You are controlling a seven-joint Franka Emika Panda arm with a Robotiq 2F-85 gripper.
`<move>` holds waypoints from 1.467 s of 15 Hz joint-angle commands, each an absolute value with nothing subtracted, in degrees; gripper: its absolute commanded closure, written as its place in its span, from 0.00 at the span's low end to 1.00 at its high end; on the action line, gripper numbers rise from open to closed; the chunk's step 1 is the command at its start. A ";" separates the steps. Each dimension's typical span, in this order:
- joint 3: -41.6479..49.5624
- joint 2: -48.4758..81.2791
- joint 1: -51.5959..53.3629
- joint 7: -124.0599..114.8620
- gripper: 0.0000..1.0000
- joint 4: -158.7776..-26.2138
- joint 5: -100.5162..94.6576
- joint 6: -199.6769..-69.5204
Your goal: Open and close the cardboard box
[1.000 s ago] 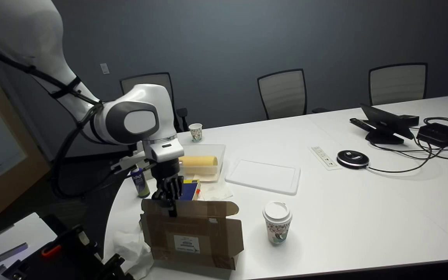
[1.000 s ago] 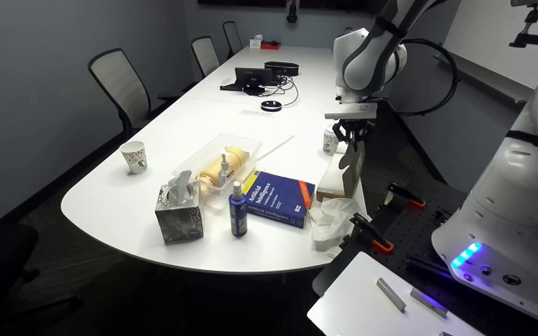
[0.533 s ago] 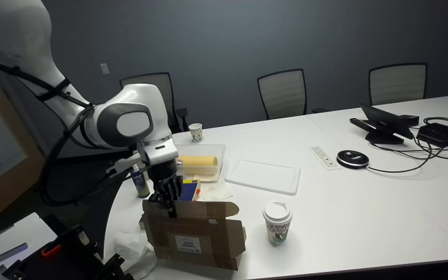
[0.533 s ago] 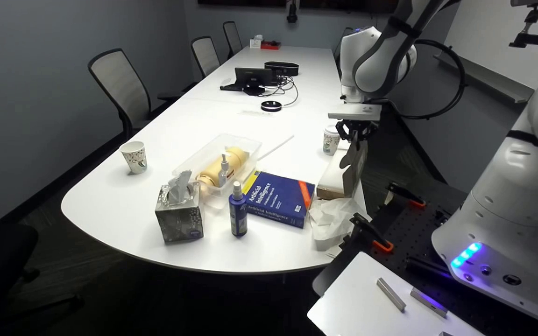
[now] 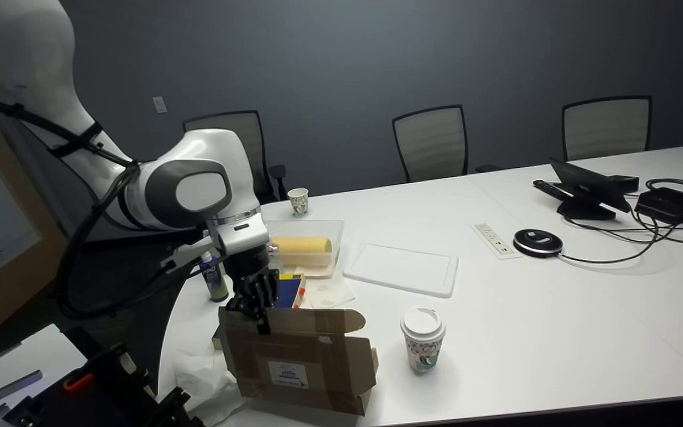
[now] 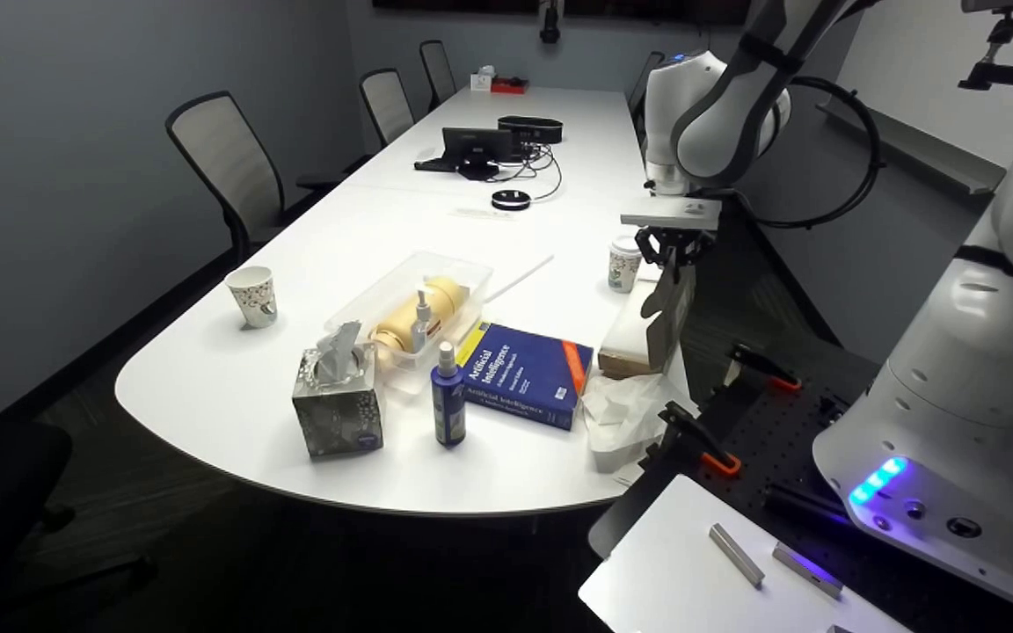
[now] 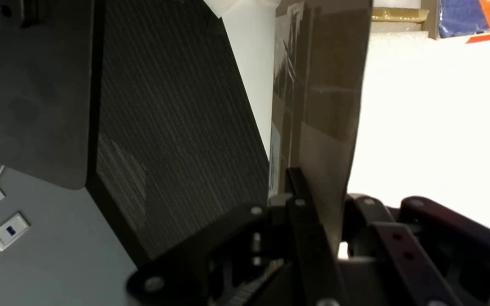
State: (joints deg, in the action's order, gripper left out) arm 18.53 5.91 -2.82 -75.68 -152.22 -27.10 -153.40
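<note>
The box [image 5: 297,359] is set on the bench [image 5: 495,332] under the gripper [image 7: 328,191], at the edge nearer the robot's base [image 6: 929,440], with its lid [image 7: 330,93] raised steeply into the grip. The gripper is drawn in narrow on the lid's free edge: the lid is seen between the fingers [image 7: 311,238], one on each face, though how firmly it is pinched cannot be told.

The coming move turns on where the body [image 6: 628,365] is found — below the gripper, and on its side away from the base. The box's long axis is laid roughly along the bench's edge. In an exterior view the hold is placed off the lid's middle, toward the end away from the cup [image 5: 423,338]. On the body's side, lower than the gripper, the book [image 6: 528,374] is seen just beside the box.

The lid is judged to be well open, and the closing not yet done. For closing, the lid would best be carried in an arc, down and away from the base, over the body — by a straight push it could be buckled, and by an off-centre hold it may be twisted.
</note>
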 commanded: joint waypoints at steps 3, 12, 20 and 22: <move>17.25 4.68 -4.13 -76.57 0.98 -151.83 -29.20 -152.45; 14.11 12.30 -3.35 -67.38 0.98 -143.38 -23.43 -145.80; 13.02 23.88 -0.68 -60.95 0.98 -129.84 -24.28 -130.56; 12.53 26.89 0.40 -59.65 0.98 -126.71 -24.44 -128.19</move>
